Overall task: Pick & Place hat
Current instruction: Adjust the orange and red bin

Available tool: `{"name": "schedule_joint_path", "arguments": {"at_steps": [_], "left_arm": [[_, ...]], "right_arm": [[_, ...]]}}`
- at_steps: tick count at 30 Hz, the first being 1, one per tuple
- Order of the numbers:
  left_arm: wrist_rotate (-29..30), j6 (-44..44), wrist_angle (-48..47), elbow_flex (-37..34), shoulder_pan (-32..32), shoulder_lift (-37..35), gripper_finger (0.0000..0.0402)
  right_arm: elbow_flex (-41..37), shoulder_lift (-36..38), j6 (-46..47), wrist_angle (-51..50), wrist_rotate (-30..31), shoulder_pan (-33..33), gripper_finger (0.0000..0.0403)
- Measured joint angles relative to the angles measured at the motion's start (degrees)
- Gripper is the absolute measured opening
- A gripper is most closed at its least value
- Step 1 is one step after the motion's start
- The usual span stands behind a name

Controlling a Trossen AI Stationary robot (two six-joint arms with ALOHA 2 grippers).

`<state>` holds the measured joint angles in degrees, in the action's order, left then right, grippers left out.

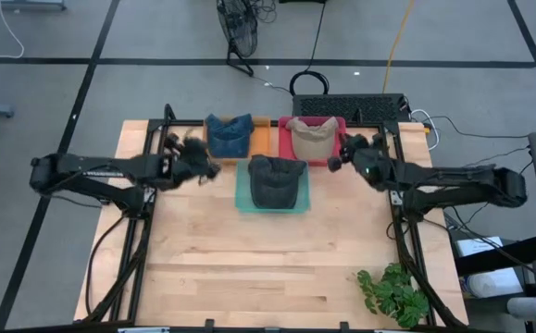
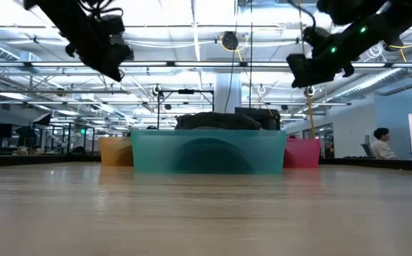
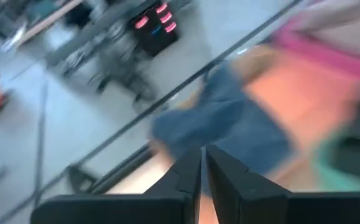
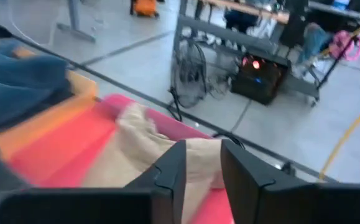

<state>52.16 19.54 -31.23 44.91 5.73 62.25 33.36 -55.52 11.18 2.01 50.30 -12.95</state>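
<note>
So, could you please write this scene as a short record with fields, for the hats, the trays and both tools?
blue hat: lies on orange tray
tan hat: lies on pink tray
dark hat: lies in teal tray
left tool: shut, holds nothing, above table beside blue hat
right tool: slightly open, holds nothing, beside tan hat
plant: near table corner

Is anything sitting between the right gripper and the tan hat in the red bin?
Nothing visible. The right gripper hangs in the air just beside the red bin, with empty fingers slightly apart, and the tan hat lies uncovered in it. The left gripper is shut, over by the blue hat.
</note>
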Motion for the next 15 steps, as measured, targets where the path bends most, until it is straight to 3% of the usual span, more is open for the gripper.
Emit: {"name": "schedule_joint_path", "arguments": {"at_steps": [3,6,10,15], "left_arm": [[-3.3,1.5,-2.1,-0.1,9.4,-1.0,0.0035],[-11.2,2.2,-4.2,-0.1,19.8,0.0,0.0035],[-15.6,2.1,-4.8,-0.1,29.7,3.0,0.0035],[-24.0,1.1,-3.4,-0.1,36.8,7.3,0.0035]], "right_arm": [[0.0,-0.8,-0.1,-0.9,-4.4,-7.5,0.005],[0.0,-2.4,1.6,-3.8,-6.4,-14.3,0.0011],[0.0,-5.3,2.8,-5.5,-10.8,-21.0,0.0011],[0.0,-9.8,2.0,-5.5,-21.6,-27.7,0.0003]]}}
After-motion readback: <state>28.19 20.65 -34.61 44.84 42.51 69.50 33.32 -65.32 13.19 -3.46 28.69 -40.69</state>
